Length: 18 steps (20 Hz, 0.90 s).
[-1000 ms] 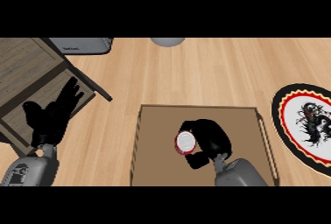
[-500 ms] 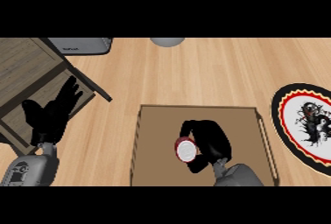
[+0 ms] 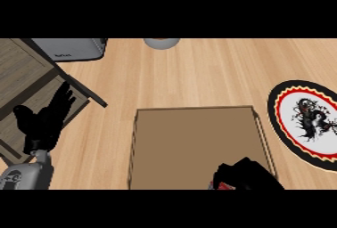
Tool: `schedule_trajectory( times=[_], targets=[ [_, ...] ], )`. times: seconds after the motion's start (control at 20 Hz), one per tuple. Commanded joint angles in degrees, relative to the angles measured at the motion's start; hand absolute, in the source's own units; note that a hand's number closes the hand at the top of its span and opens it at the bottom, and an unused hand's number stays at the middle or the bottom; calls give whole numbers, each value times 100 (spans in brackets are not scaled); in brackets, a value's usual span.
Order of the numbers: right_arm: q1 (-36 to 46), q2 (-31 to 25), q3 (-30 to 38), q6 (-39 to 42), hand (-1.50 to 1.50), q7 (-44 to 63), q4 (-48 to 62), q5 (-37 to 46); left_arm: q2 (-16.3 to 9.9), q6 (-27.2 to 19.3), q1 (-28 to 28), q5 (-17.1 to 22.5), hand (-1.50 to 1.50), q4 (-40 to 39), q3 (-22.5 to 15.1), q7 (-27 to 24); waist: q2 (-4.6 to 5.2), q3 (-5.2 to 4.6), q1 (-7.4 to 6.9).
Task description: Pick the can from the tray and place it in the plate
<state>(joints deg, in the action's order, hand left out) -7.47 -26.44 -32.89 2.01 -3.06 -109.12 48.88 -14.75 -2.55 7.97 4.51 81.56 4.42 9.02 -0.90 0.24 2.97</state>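
Pulled back to the tray's [image 3: 197, 133] near edge, my right hand [image 3: 247, 174] curls round the can [image 3: 221, 184], plate [image 3: 306, 120] up-right; left hand [image 3: 43, 122] rests open.

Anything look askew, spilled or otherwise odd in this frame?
Nothing spilled or damaged. The one oddity: the right robot hand sits at the view's lower edge over the tray, curled round the can, of which only a red sliver shows. The plate lies flat at right. The left robot hand rests open at left.
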Motion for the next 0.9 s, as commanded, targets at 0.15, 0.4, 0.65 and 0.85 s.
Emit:
schedule_trajectory(
  times=[0.15, 0.4, 0.65, 0.85],
  targets=[
    [-1212, -703, 1621, -1614, 150, -1011, -1404, -689, 53, -15, -243, 36, 0, 147, 14, 37, 12, -9, 34],
    [-1965, -850, 3036, -1592, 150, -1276, -1631, -2168, -48, 81, 77, -8, 0, 106, -12, 219, 64, -18, -115],
    [-1544, -1015, 4185, -855, 150, -1798, -440, -3758, 229, 9, -13, -247, 0, -100, -241, -187, 87, -20, -231],
    [-728, -1323, 4829, -297, 150, -1579, 534, -4244, 71, 109, 39, -77, 0, 336, -135, 398, 88, -21, -330]
  ],
)
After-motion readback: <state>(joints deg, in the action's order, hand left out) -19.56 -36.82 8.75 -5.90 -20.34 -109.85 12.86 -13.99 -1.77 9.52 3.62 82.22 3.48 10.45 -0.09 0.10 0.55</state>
